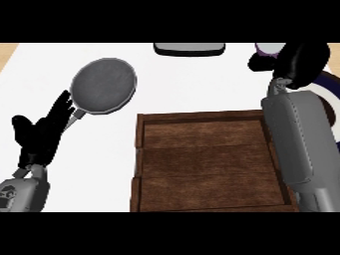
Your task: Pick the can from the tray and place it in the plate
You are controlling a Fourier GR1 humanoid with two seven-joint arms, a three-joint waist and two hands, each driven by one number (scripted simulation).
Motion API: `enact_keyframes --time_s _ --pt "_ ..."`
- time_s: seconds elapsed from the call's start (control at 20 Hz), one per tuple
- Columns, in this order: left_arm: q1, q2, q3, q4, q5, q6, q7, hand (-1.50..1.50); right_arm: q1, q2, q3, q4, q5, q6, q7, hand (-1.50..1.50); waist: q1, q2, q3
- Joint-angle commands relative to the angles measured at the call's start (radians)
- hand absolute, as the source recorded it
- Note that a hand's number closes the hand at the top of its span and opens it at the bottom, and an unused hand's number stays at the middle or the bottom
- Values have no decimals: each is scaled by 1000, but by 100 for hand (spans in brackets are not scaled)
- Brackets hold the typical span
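My right hand (299,59) at 1 o'clock, fingers curled round purple can (266,49), mostly hidden; held above far rim of dark-edged white plate (333,102). No readable label on can. My left hand (44,127) at 9 o'clock, fingers straight, resting, holding nothing. Wooden tray (202,119) at centre. Grey pan (103,85) at 11 o'clock.

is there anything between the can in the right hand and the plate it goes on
Nothing visible stands between them. The right hand is curled round the purple can just above the plate, beyond the wooden tray. The forearm hides much of the plate.
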Motion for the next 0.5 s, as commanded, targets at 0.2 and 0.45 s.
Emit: enact_keyframes --time_s 0.2,0.45 --pt "11 -17 10 27 -9 7 -35 0 76 -71 -134 -33 -75 -148 22 150 -14 -3 1" --pt "11 2 18 -10 8 -32 -5 0 110 -136 -191 70 -124 -206 -30 150 -4 0 2"
